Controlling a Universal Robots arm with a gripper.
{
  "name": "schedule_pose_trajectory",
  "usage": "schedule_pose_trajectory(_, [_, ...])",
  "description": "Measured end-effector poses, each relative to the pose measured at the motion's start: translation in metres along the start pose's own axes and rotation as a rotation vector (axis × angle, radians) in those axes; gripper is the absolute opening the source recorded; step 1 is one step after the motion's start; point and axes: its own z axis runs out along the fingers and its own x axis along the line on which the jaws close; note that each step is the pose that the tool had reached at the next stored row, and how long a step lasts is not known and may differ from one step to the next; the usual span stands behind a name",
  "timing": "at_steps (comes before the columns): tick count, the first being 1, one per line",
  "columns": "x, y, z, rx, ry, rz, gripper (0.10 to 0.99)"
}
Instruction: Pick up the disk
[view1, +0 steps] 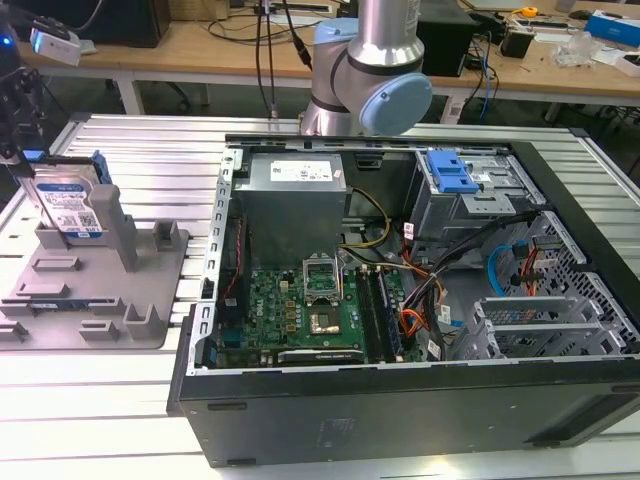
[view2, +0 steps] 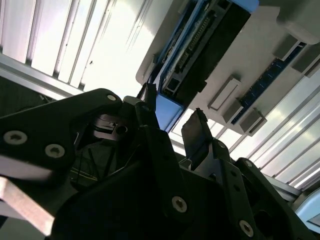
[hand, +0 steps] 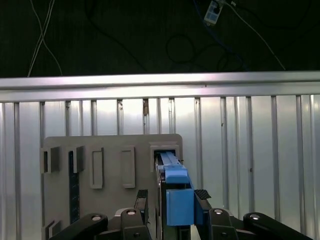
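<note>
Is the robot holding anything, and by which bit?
Nothing gripped yet: the end effector straddles the blue-railed top edge of the flat silver hard drive, with gaps beside its fingers.

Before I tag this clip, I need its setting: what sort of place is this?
Probably an electronics or robotics lab: an opened computer case with its motherboard bare lies on a slatted metal table, the disk stands in a grey stand beside it, and cable-strewn workbenches run behind.
</note>
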Motion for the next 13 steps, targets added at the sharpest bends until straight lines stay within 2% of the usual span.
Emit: schedule_pose_trajectory(13, [-0.0002,-0.0004,0.0118,0.0,0.0,0.0,0.482])
